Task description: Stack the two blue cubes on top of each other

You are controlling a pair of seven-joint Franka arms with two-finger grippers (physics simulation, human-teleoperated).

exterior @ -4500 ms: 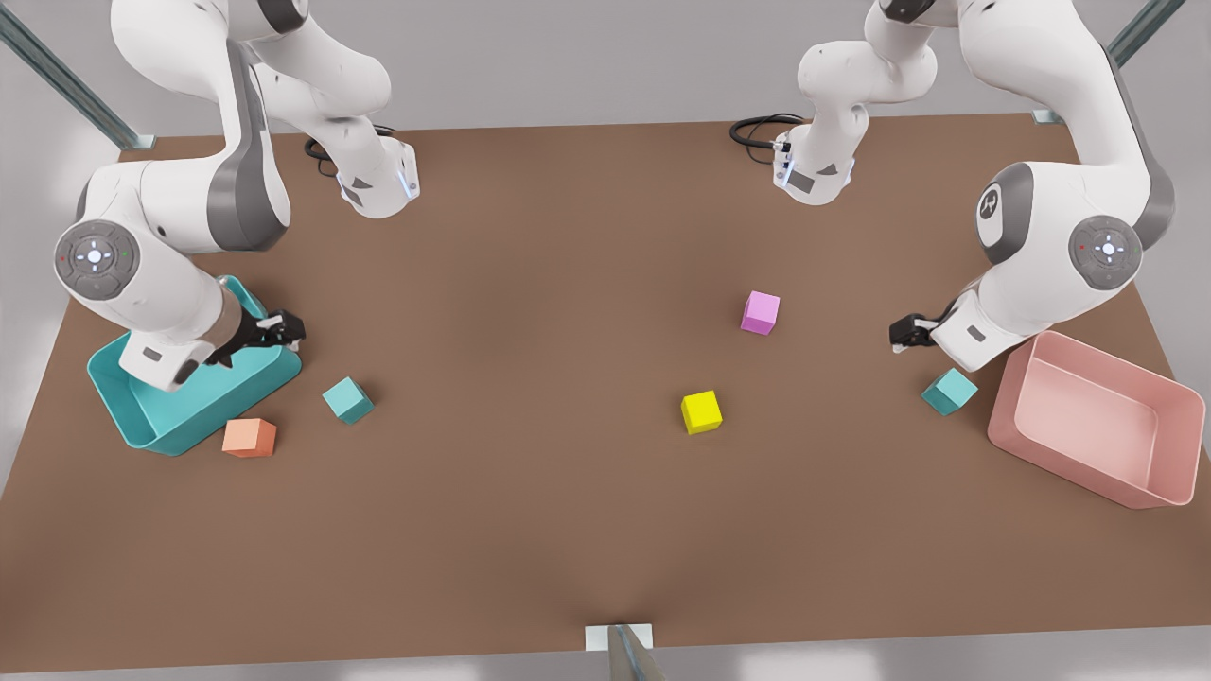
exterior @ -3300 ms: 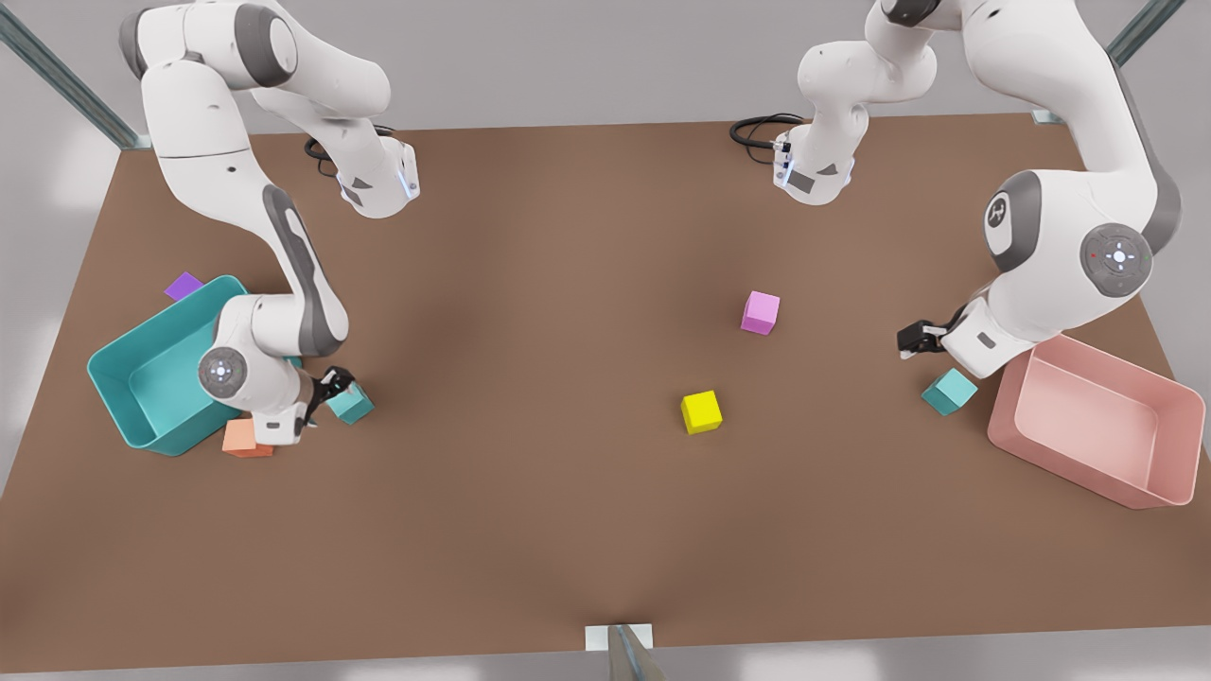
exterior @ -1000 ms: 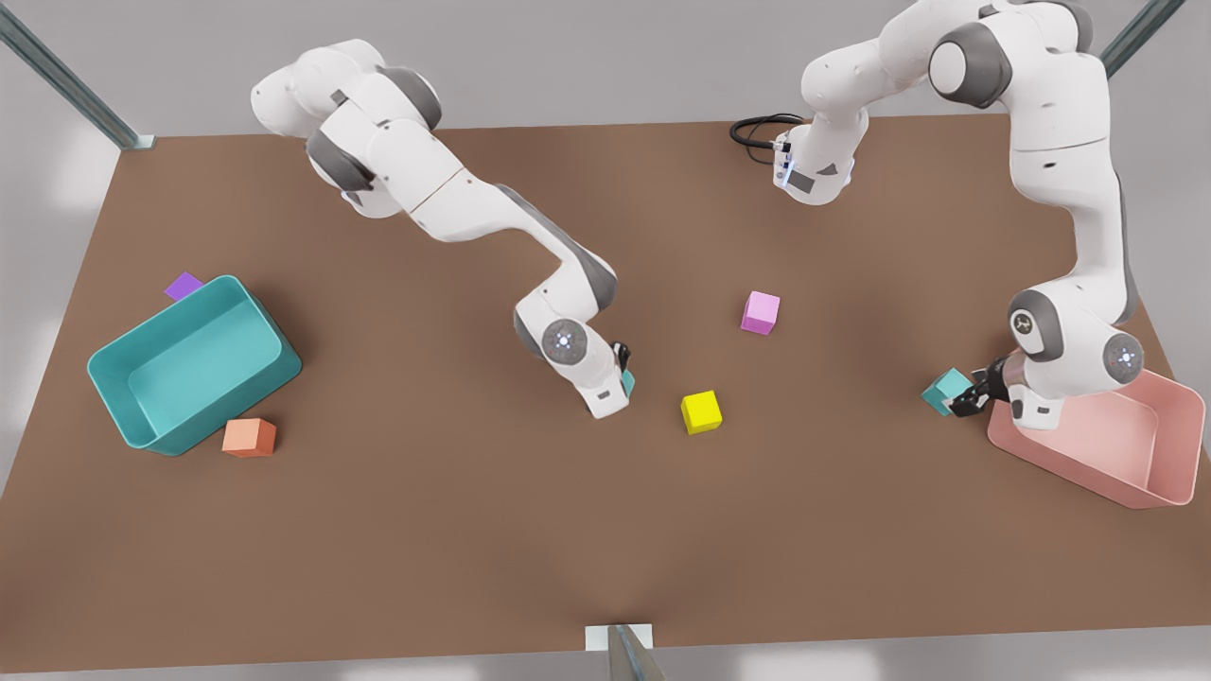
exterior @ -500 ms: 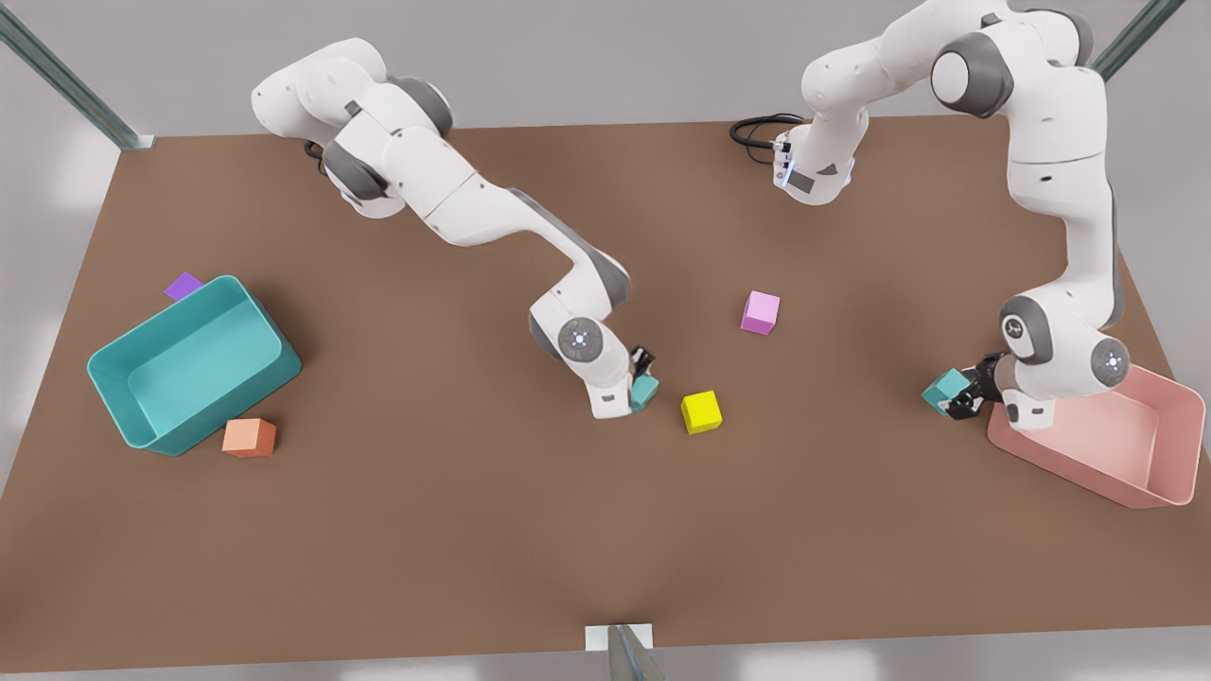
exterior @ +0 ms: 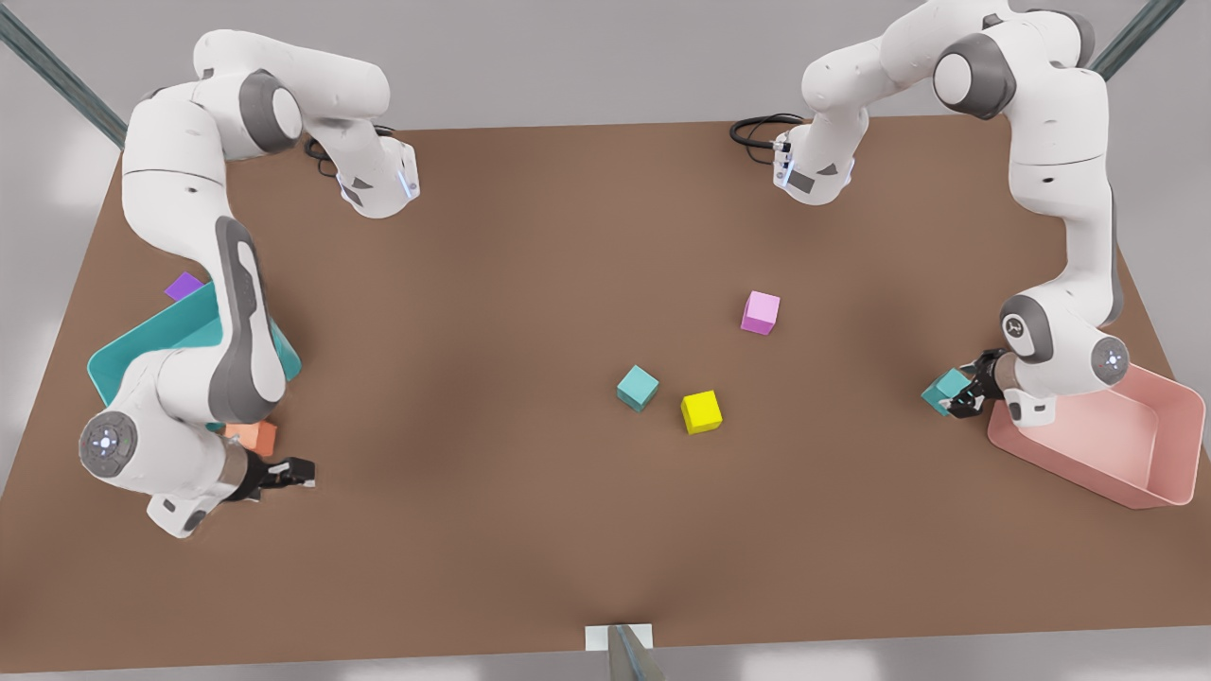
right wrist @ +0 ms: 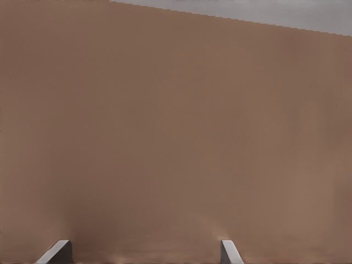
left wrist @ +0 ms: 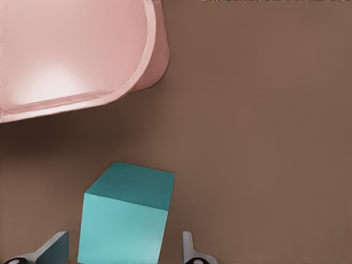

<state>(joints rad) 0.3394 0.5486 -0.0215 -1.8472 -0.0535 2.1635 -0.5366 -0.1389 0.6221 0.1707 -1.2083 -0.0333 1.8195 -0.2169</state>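
One blue cube (exterior: pixel 638 387) rests free on the table's middle, just to the front view's left of a yellow cube (exterior: pixel 701 411). The other blue cube (exterior: pixel 945 390) (left wrist: pixel 125 217) sits on the table beside the pink bin (exterior: pixel 1088 454). My left gripper (exterior: pixel 960 402) (left wrist: pixel 122 253) is low over it, open, with one finger on each side and a small gap to each face. My right gripper (exterior: pixel 298 471) (right wrist: pixel 144 250) hangs open over bare table at the front view's left, with nothing between its fingers.
A pink cube (exterior: pixel 761 312) lies behind the yellow one. A teal bin (exterior: pixel 123 350), an orange cube (exterior: pixel 255 437) and a purple cube (exterior: pixel 184 285) stand at the front view's left, partly behind my right arm. The pink bin's rim (left wrist: pixel 154 55) is close to my left gripper.
My right gripper has let go of the blue cube beside the yellow cube and swung back to the front view's left. My left gripper has stayed at the other blue cube.
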